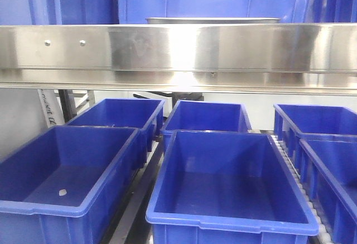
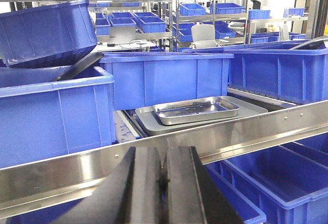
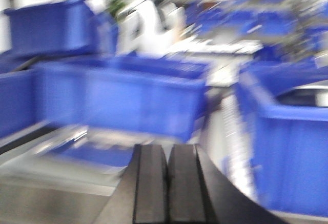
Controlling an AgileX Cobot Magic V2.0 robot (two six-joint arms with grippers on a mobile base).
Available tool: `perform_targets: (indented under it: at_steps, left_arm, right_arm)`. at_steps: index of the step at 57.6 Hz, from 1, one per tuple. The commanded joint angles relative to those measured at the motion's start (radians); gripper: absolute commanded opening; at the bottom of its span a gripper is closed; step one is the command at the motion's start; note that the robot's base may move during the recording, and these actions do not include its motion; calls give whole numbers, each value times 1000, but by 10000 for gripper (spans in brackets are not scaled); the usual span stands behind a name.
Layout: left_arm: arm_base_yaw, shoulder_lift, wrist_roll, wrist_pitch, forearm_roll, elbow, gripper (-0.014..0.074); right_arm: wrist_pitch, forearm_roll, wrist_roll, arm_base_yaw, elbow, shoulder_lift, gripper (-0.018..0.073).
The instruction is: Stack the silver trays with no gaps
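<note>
Nearest the left wrist camera, the left gripper (image 2: 163,183) shows its jaws pressed together with nothing between them, low in front of the steel rail (image 2: 246,131); the right gripper (image 3: 166,183) looks the same, jaws closed and empty, though that view is smeared by blur. Just past the rail, on the shelf that serves as the table, a small silver tray (image 2: 196,109) sits inside a larger silver tray (image 2: 148,123), turned a little askew to it. The step in hand seems to be seating the pair flush, so the jaws should open first, take the small tray by its thin rim, square it to the tray below and lower it level; a tilted set-down would likely leave a gap. Blue bins (image 2: 164,78) crowd both sides, so the approach is best made over the rail. Further back stand more shelves of bins; the front view shows empty bins (image 1: 228,182) below the rail.
</note>
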Motion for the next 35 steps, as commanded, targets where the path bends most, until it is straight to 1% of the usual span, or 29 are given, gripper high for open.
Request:
perform_targets:
  at_steps: [1,6,8,12,16,27,30,32,33,35]
  left_arm:
    - [-5,-2,-1,-14,0,-1,-6]
    - [-5,-2,-1,-14,0,-1,-6]
    - [-5,-2,-1,-14,0,-1,-6]
    - [-5,-2,-1,-14,0,-1,-6]
    - [-5,-2,-1,-14,0,-1,-6]
    - [-5,-2,-1,-14,0,-1,-6]
    - [-5,-2,-1,-14,0,-1,-6]
    - [-5,-2,-1,-14,0,-1,-6]
    - [-5,-2,-1,-14,0,-1,-6]
    - [-5,-2,-1,-14,0,-1,-6]
  right_arm:
    - [-183,-6,-7,-51,98,-45,-81]
    - [-282,-10,-7,-67,222,-97,-81]
    - [-318,-27,-7,-67,267,-119,-81]
    - [-368,-61,-7,-67,369,-160,-81]
    - [-393,-69,-7,-67,468,-199,-81]
    - [-400,-69,-7,-67,677,-281,-81]
    - [-400,-69,-7,-67,684,-281,-81]
    - [-330,-74,-7,-67,684,-281,-81]
    - [-295,-92,-7,-67,684,-281,-81]
    - [-267,-107,-7,-67,684,-281,-81]
